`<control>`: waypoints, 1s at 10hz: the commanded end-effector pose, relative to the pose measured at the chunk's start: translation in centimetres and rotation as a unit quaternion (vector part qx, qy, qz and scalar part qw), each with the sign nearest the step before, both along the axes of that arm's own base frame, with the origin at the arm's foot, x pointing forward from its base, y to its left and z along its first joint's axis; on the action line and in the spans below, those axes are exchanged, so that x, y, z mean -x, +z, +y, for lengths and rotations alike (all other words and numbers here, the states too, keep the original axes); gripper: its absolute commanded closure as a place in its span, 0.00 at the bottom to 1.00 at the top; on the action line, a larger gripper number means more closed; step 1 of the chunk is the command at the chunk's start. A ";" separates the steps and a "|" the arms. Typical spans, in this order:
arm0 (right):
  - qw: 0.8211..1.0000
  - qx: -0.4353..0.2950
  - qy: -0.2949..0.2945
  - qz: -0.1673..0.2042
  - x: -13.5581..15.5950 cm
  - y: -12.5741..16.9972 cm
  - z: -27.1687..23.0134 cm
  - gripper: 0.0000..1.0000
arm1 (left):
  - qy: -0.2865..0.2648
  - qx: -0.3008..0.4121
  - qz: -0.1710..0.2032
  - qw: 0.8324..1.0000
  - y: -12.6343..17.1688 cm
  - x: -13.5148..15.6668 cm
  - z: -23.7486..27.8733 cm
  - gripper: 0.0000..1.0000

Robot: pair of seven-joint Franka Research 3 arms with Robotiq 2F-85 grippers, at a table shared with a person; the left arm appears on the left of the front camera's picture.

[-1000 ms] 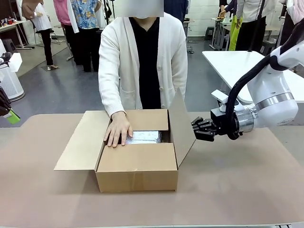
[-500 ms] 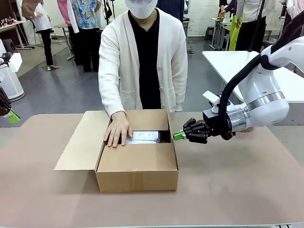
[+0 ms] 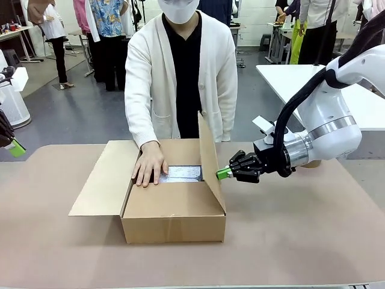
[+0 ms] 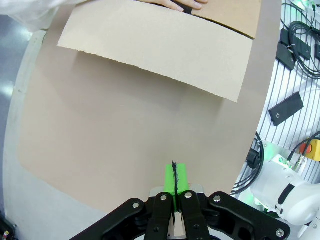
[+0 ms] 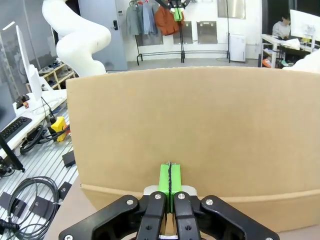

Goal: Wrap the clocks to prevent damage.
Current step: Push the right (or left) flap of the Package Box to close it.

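While a person's hand (image 3: 148, 165) rests on the brown cardboard box (image 3: 174, 220) | whitish bubble-wrap bundle of clocks (image 3: 182, 174) lies inside it | right gripper (image 3: 222, 173), jaws clenched, touches upright flap (image 3: 207, 150) | left gripper (image 4: 173, 185) clenched over table (image 4: 100, 150)

Illumination is bright, even and diffuse; the cardboard box (image 3: 174, 220) casts only a faint, soft shadow on the desk (image 3: 301, 241) at its left side. The front view is sharp, while both wrist views bend straight lines near the edges.

Matt cardboard box (image 3: 174, 223); glossy plastic bubble wrap around clocks (image 3: 183, 173).
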State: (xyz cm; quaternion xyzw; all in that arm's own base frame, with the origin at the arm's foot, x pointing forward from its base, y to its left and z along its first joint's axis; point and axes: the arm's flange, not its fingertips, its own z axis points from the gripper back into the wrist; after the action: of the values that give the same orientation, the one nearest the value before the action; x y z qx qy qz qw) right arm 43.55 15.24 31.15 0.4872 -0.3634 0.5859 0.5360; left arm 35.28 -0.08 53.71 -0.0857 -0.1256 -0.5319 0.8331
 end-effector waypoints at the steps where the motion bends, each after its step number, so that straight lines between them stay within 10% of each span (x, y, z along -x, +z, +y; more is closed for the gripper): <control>1: 1.000 0.002 -0.011 -0.008 -0.5 -0.4 2.2 0.99 | -0.004 0.004 -0.007 1.000 -0.1 -0.1 0.2 1.00; 10: 0.999 0.050 -0.008 0.002 -1.6 -3.3 3.8 0.99 | -0.004 0.004 -0.007 1.000 -0.1 -0.1 0.2 1.00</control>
State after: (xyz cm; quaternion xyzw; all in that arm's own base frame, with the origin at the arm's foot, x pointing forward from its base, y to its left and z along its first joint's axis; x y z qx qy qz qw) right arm 44.53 18.37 29.72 0.4771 -0.3486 0.5988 0.5406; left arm 35.28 -0.09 53.71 -0.0856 -0.1255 -0.5319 0.8331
